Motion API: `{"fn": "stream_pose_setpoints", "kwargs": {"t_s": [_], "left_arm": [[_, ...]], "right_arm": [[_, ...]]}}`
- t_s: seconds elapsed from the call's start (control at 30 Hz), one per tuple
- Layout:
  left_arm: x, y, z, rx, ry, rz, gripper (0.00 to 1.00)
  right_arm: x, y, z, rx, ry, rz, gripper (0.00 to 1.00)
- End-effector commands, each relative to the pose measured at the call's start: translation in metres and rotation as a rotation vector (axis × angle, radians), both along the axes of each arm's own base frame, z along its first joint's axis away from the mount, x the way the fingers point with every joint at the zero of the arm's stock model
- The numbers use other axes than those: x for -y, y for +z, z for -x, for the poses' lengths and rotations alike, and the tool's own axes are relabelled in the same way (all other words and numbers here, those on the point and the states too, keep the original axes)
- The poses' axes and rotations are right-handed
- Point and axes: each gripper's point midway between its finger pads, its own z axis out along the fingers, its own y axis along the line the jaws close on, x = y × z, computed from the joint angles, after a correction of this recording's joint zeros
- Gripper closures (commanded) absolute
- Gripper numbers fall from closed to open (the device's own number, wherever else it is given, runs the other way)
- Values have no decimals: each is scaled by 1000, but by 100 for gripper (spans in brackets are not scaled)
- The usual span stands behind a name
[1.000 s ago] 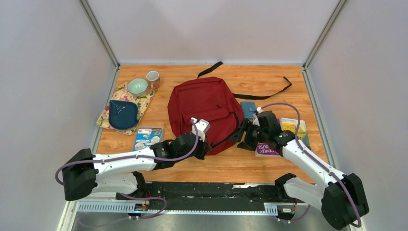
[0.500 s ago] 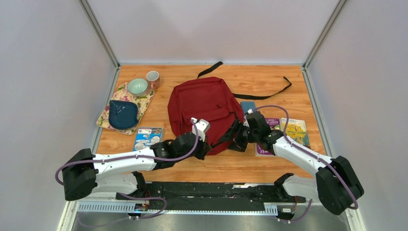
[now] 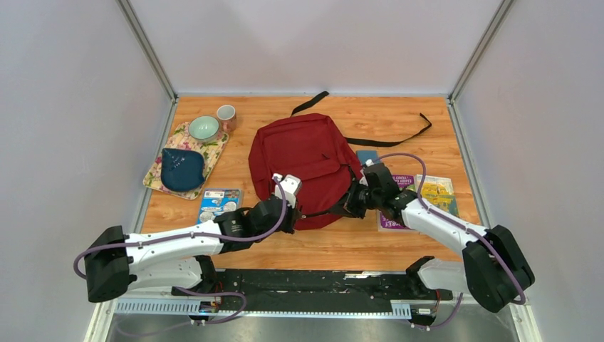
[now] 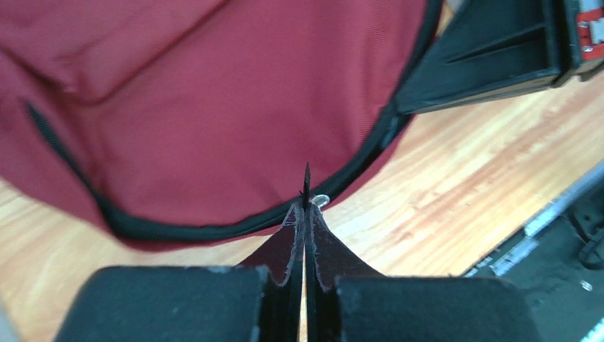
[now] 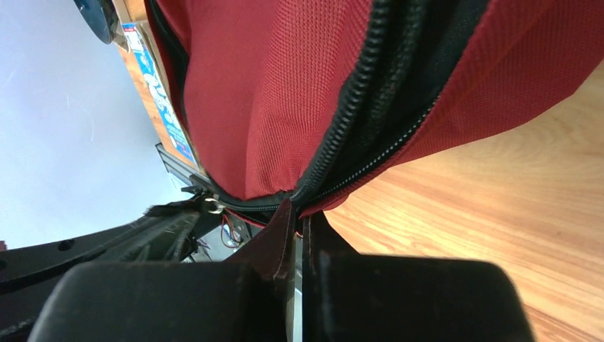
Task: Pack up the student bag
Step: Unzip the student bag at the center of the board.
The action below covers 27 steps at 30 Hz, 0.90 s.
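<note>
Right, bag [image 3: 306, 160] lies flat mid-table [image 3: 399, 121], front up, straps trailing toward the far edge. Both arms meet at its near rim. Left gripper [image 4: 306, 208] is clenched flat, with a thin black zip pull [image 4: 307, 187] poking out between the tips and a small metal ring [image 4: 320, 200] just beside them. It sits right at the black zip line along the bag's rounded near edge. Right gripper [image 5: 298, 214] is also closed tight, tips nipping the bag's edge where the zip [image 5: 370, 85] runs down to them. I read that as a pinch on the fabric seam. Overhead, I see the left one [image 3: 293, 214] coming in from the near left and the right one [image 3: 349, 204] from the near right, close together but apart. Teal wallet [image 3: 367, 157] sits just beside the bag's right side, partly behind the right wrist. Books [image 3: 427, 192] lie on the right, the right arm crossing over them. Floral mat [image 3: 216, 146] on the left carries a bowl [image 3: 204, 128] and a blue dish [image 3: 181, 169]. Cup [image 3: 226, 114] is just beside the bowl. Blue card [image 3: 217, 203] lies near the left forearm.
</note>
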Motion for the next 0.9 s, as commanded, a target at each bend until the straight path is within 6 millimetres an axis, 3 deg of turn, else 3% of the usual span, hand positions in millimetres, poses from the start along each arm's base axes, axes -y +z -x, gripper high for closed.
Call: {"fn": "stream_pose_setpoints", "kwargs": {"t_s": [0.0, 0.13, 0.3, 0.37, 0.5, 0.53, 0.63, 0.67, 0.77, 0.87], "left_arm": [[-57, 5, -25, 108, 167, -136, 100], [-89, -12, -30, 87, 225, -171, 100], [-104, -19, -31, 80, 257, -189, 100], [-102, -18, -31, 74, 252, -183, 100], [-76, -10, -26, 42, 183, -70, 100], [-70, -10, -24, 33, 165, -47, 100], [-46, -6, -17, -13, 90, 40, 100], [-36, -2, -14, -29, 65, 83, 100], [-21, 0, -10, -51, 26, 117, 100], [-9, 7, -12, -42, 1, 144, 100]], "right_arm": [[13, 0, -17, 62, -16, 49, 100], [22, -5, -16, 57, -15, 57, 100], [35, -4, -22, 69, -38, 76, 100], [40, -3, -26, 70, -49, 79, 100], [35, 14, -33, 133, 8, 64, 99], [33, 17, -32, 139, 31, 55, 95], [33, 26, -26, 138, 83, 69, 68], [34, 29, -24, 137, 83, 72, 53], [38, 39, -13, 119, 51, 56, 38], [40, 40, 4, 53, -14, 0, 37]]}}
